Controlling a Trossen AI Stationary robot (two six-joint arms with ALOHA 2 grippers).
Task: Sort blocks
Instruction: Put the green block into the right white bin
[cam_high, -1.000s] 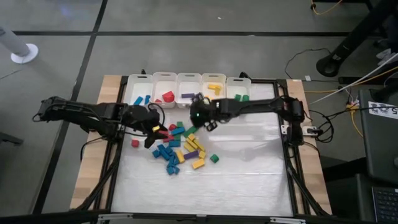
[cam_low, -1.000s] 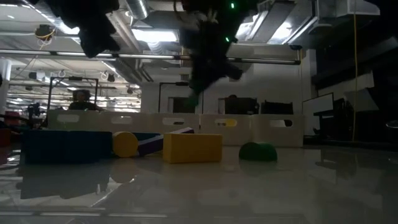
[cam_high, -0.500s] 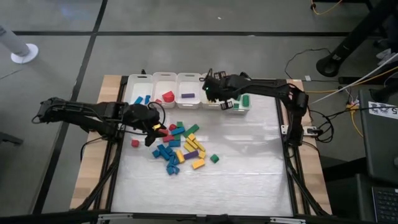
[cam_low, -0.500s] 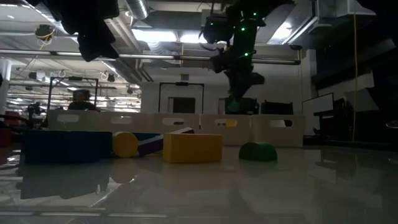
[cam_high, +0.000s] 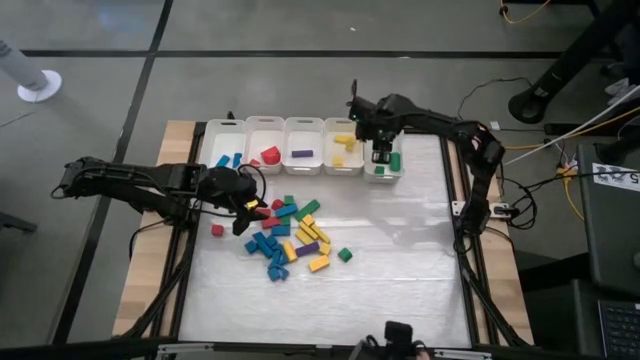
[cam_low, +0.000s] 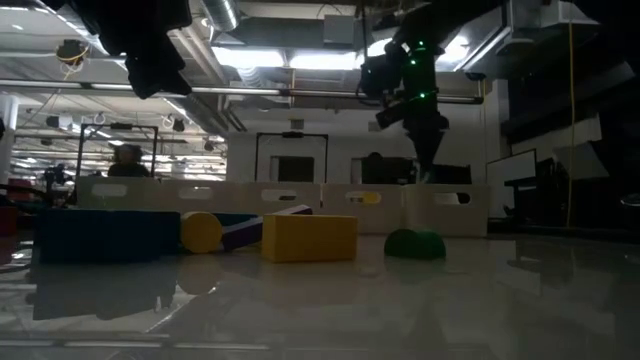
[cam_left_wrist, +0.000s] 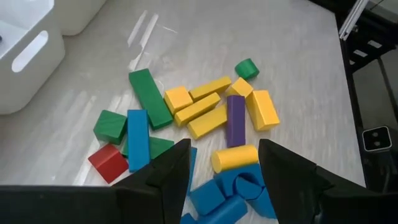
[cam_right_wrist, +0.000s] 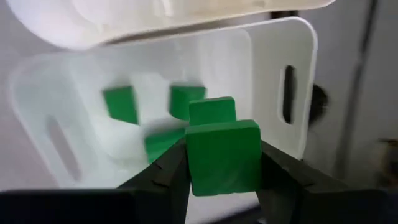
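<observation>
A pile of small coloured blocks (cam_high: 287, 238) lies on the table's left-centre. My left gripper (cam_high: 246, 210) hovers open just above its left end. In the left wrist view its fingers (cam_left_wrist: 224, 163) stand either side of a yellow cylinder (cam_left_wrist: 234, 157) and blue blocks without touching them. My right gripper (cam_high: 381, 152) is over the rightmost white bin (cam_high: 372, 172), shut on a green block (cam_right_wrist: 222, 155). Green blocks (cam_right_wrist: 120, 103) lie on that bin's floor. My right gripper pinches the green block by two opposite sides (cam_right_wrist: 190, 160) between its two fingers. The fingers point steeply down from above. The block hangs clear above the bin's opening, its flat square face toward the wrist camera.
Five white bins line the far edge: blue blocks (cam_high: 226, 160), red ones (cam_high: 269, 155), a purple one (cam_high: 301, 154), yellow ones (cam_high: 343, 143), then green. A lone red cube (cam_high: 216, 230) and a green cylinder (cam_high: 344, 254) lie beside the pile. Bare table stretches near and right.
My right gripper has carried the green block from the pile's far side toward the table's far right, over the yellow bin and on to the rightmost bin, rolling its wrist and tipping more steeply down on the way. The block has stayed clear of the table.
</observation>
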